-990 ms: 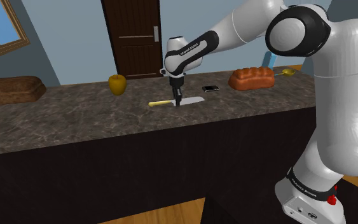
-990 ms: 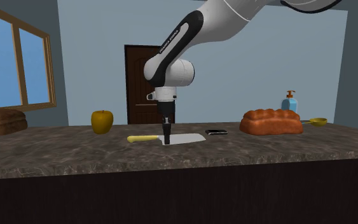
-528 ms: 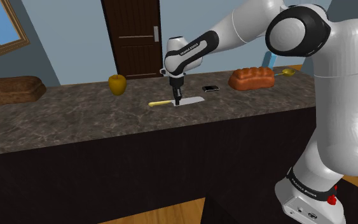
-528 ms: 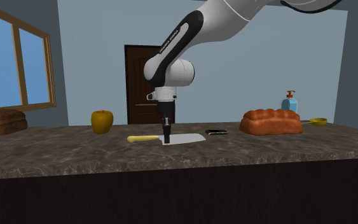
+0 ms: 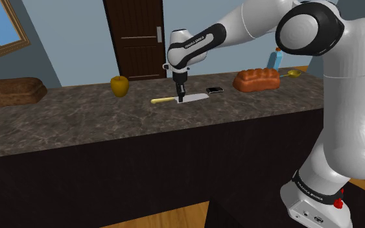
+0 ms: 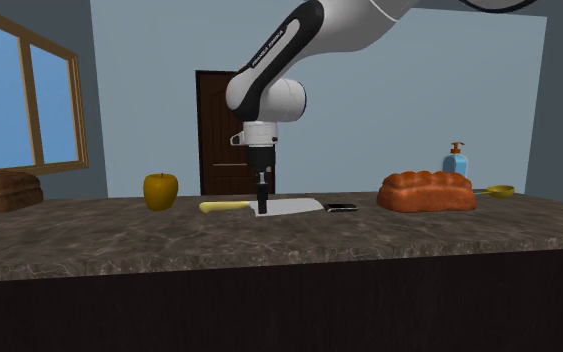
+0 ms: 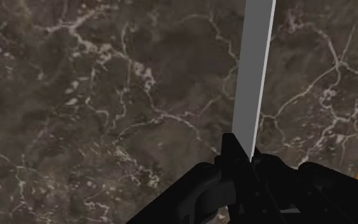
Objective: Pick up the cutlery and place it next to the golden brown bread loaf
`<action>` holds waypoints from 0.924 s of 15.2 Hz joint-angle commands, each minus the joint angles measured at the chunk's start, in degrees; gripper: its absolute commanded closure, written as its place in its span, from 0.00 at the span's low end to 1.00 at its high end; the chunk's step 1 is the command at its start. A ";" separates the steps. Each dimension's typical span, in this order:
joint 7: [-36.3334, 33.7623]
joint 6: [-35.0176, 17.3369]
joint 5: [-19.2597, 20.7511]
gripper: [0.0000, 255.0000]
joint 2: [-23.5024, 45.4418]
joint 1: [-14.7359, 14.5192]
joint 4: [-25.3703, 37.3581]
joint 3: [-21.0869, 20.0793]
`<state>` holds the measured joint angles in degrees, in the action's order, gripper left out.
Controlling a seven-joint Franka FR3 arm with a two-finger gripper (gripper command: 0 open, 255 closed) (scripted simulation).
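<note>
The dark marbled counter [image 5: 77,123] ran across the whole scene, and the white arm [image 5: 259,19] reached over its middle with the wrist pointing straight down. The golden brown bread loaf [image 5: 257,79] lay toward the end of the counter at the shoulder view's right, well apart from the arm's tip. A darker loaf [image 5: 9,91] sat at the opposite end and did not look like the target.

The knife [image 5: 197,97], with a yellow handle and a grey blade, hung level under the wrist. In the second exterior view it [image 6: 294,206] appeared to sit just clear of the counter rather than on it, though the gap was slight. The gripper [image 6: 261,208] was clamped on the knife where handle meets blade. The wrist view showed the blade [image 7: 255,76] edge-on, running away from the pinched black fingers [image 7: 231,153] over the counter.

By my reading the pick was done, or very nearly. What was left was most of the job: carrying the knife across to the bread loaf, past the small black thing [image 5: 214,89] lying between them, lowering it beside the loaf and letting go
</note>
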<state>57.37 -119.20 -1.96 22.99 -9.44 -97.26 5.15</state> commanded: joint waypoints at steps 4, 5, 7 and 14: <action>-0.12 3.27 0.17 1.00 -1.41 -0.05 1.84 0.06; -0.14 3.93 0.20 1.00 -1.68 -0.06 2.24 0.08; -0.16 5.29 0.25 1.00 -2.12 -0.07 3.15 0.10; -0.25 10.15 0.40 1.00 -3.41 -0.07 6.73 0.17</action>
<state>57.11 -109.70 -1.58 19.75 -9.51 -91.00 5.31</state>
